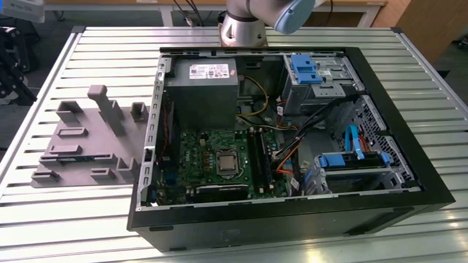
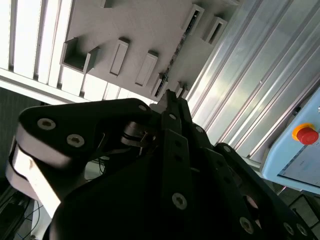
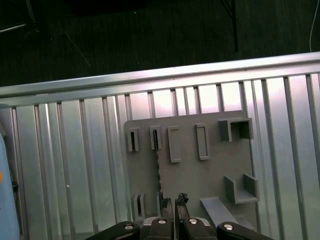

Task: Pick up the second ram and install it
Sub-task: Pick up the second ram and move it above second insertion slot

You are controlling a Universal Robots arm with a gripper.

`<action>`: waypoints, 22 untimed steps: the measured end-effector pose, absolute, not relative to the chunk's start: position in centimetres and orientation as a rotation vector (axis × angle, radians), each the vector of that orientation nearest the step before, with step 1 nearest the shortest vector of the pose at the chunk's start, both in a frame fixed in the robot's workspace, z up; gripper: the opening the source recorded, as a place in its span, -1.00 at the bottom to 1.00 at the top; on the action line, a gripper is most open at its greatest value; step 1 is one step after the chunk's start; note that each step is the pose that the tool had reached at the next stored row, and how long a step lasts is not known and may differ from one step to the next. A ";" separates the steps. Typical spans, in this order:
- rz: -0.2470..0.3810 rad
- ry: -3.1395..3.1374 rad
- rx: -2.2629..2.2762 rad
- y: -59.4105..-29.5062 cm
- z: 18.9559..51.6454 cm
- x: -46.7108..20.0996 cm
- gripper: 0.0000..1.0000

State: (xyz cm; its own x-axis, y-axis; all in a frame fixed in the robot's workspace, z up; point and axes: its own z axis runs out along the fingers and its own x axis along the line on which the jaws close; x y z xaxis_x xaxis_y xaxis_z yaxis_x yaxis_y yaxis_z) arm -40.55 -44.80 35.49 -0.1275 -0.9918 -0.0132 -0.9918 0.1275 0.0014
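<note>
The second ram [image 3: 158, 170] stands on edge in a slot of the grey fixture plate [image 3: 210, 175], seen as a thin dark strip. In the second wrist view the same ram [image 2: 175, 55] runs between two slot blocks. In the exterior view a blue-green sliver of the ram [image 1: 86, 159] shows in the fixture [image 1: 80, 137], to the left of the open computer case [image 1: 292, 219]. My gripper [image 3: 174, 200] hangs well above the fixture, just beside the ram's line. Its fingertips [image 2: 172, 97] are pressed together with nothing between them.
The green motherboard [image 1: 197, 159] lies inside the case with dark memory slots [image 1: 260, 159] beside the processor socket. Cables and blue drive brackets [image 1: 351, 161] crowd the case's right side. The slatted metal table [image 1: 87, 219] carries everything. A pendant with a red button [image 2: 305, 134] sits nearby.
</note>
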 end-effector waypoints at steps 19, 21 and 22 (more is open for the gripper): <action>0.015 2.352 -2.069 -44.8 34.6 -40.6 -0.39; 0.015 2.352 -2.069 -44.8 34.4 -40.6 -0.39; 0.015 2.352 -2.069 -44.8 34.3 -40.6 -0.39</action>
State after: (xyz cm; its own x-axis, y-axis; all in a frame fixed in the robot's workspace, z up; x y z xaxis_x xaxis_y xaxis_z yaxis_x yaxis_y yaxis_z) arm -40.55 -44.81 34.29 -0.1275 -0.9917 -0.0131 -0.9918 0.1275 0.0015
